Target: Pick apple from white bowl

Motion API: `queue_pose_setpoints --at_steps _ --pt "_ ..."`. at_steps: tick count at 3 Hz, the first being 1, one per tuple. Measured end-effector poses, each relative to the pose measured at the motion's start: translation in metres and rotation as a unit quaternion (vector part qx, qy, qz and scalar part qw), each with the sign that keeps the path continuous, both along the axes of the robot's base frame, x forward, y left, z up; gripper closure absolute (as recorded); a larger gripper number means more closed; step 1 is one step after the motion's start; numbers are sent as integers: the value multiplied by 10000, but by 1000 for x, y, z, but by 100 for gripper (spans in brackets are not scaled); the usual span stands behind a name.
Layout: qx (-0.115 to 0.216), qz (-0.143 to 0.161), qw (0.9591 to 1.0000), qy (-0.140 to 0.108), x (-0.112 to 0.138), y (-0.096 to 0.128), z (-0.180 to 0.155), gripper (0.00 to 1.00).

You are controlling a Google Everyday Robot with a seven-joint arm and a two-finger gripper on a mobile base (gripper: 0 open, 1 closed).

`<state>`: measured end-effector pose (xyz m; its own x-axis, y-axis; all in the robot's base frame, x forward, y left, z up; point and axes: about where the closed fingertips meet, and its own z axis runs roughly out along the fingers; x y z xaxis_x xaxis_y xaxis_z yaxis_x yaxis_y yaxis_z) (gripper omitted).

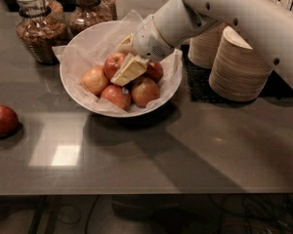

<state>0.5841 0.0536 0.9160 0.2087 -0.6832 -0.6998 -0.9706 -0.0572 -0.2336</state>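
Camera view: the robot's white arm point(234, 13) reaches in from the upper right and down over the white bowl point(68, 79), which sits on the dark grey table point(185, 145) left of centre. The bowl is lined with crumpled white paper point(95, 40) and holds five apples in a loose cluster. The cream-coloured gripper point(124, 74) is tilted down and to the left in the middle of that cluster. Its tip lies against the right side of the apple point(113, 62), a red-orange fruit with a yellowish patch at the back of the pile. Whether the gripper is spread or closed cannot be told from this angle.

A paler yellow-pink apple point(94, 80) lies at the left of the bowl. Two more red-orange apples sit at the front and a darker one is partly hidden behind the gripper.

A lone dark red apple point(2, 121) rests on the table, well apart at the left edge. Two glass jars point(39, 30) of brown contents stand behind the bowl. Stacks of beige disposable bowls point(239, 67) sit on a black mat point(200, 87) to the right.
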Motion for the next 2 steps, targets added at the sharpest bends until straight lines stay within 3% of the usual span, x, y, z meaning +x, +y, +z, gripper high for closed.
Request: queue_pose_setpoints --at_steps 1,2 --pt "82 53 10000 3 -3 2 9 100" --pt "296 171 9991 -248 -8 -3 46 100"
